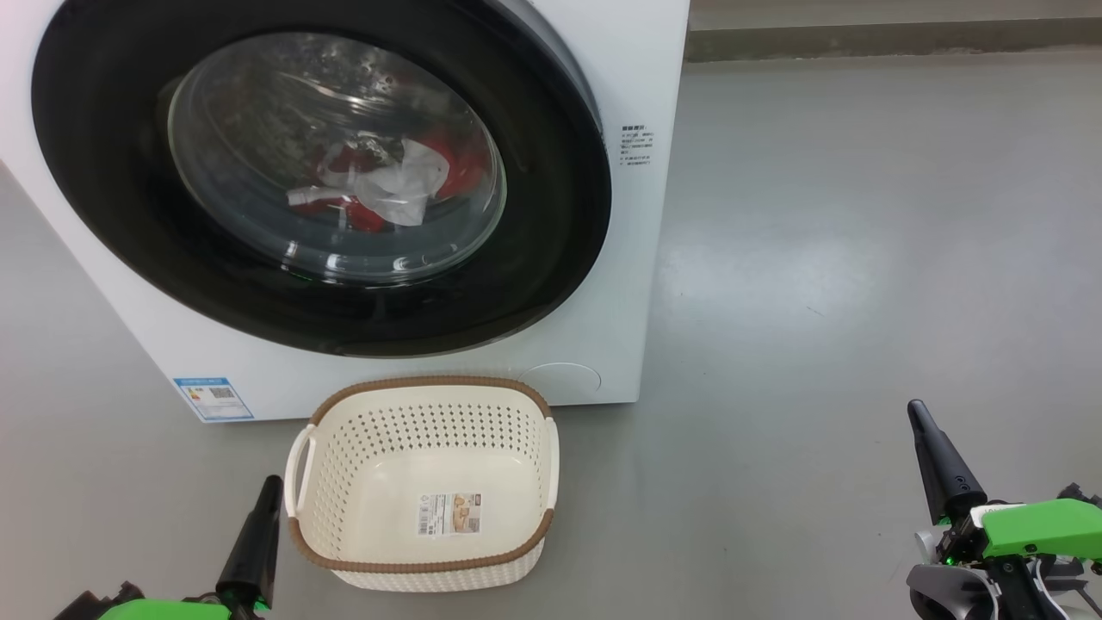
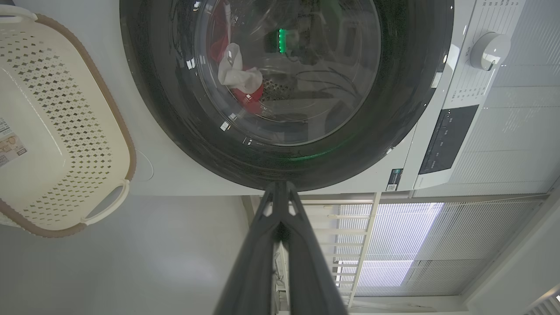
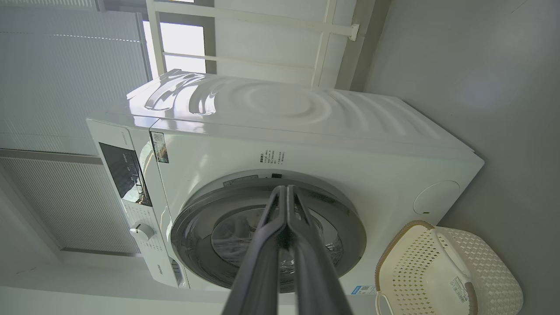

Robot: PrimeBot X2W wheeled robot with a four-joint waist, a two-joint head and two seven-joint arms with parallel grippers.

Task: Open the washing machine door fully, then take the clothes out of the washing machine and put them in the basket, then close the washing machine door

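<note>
Washing machine (image 1: 641, 284) door (image 1: 112, 215) shut: stiff, glossy, probably heavy, likely best pulled at its rim edge. Basket (image 1: 430, 382) sits empty on the floor just before it; clothes (image 1: 379, 185) behind the glass look soft, light, pinchable anywhere. Left gripper (image 1: 272, 484), right gripper (image 1: 918, 411): fingers together, holding nothing.

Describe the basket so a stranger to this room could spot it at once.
Find the big white washing machine with its round black door shut. On the grey floor right in front of it sits the basket. Unlike the machine, it is small, cream and perforated, with a brown woven-look rim, white side handles and a barcode sticker inside.
</note>
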